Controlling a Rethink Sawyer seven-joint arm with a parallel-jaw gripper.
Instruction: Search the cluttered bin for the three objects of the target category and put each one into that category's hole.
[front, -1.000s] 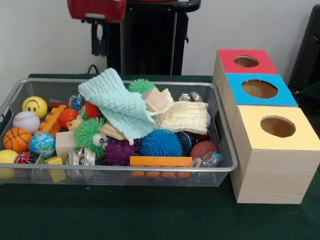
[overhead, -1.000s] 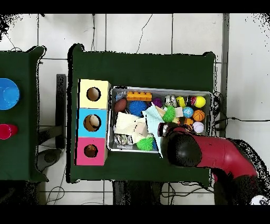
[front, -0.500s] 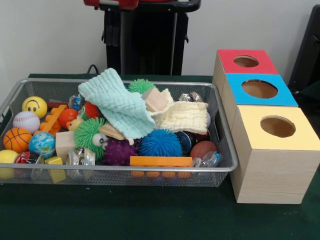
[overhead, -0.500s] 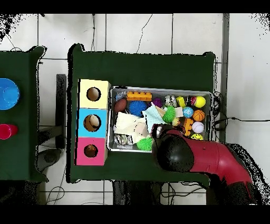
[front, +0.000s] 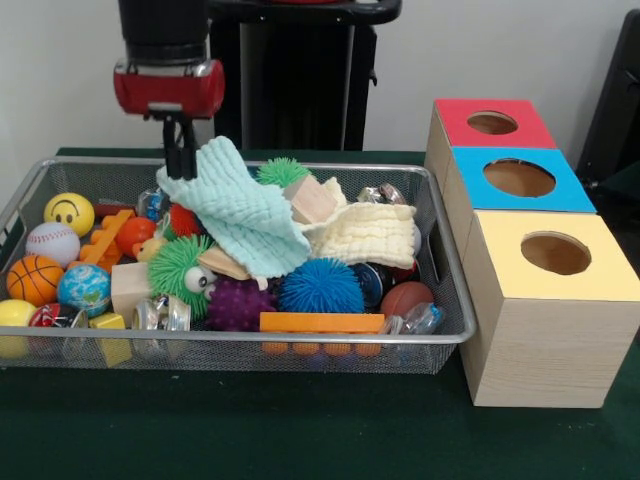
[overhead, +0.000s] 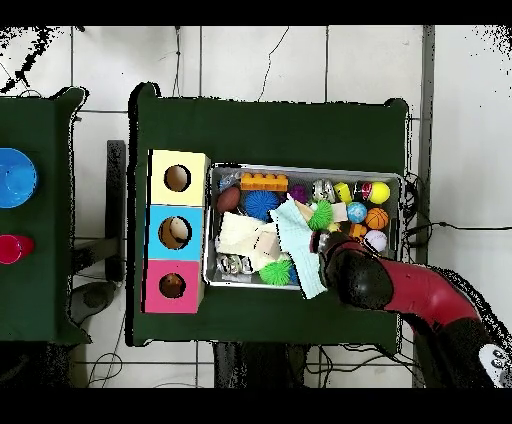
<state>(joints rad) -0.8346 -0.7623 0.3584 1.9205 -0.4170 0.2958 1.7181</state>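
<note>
The wire mesh bin (front: 300, 339) holds a heap of toys; it also shows in the overhead view (overhead: 300, 169). My gripper (front: 180, 172) hangs over the bin's far left part, closed, its tips at the upper left edge of a mint green cloth (front: 240, 215). A small pale yellow duck (front: 150, 248) peeks out beside an orange ball. The striped orange animal is hidden. The red-topped box's hole (front: 492, 122) is at the far right, empty-looking; it also shows in the overhead view (overhead: 172, 285). There, my arm (overhead: 400, 290) covers the gripper.
A cream cloth (front: 365, 235) lies beside the mint one. A green spiky ball with eyes (front: 180, 270), a blue spiky ball (front: 320, 285), sports balls, wooden blocks and orange bricks fill the bin. Blue-topped (front: 520, 178) and yellow-topped (front: 555, 253) boxes stand next to the red one.
The gripper has come down from the picture's top to the mint cloth's upper left edge. The bin's contents have not moved.
</note>
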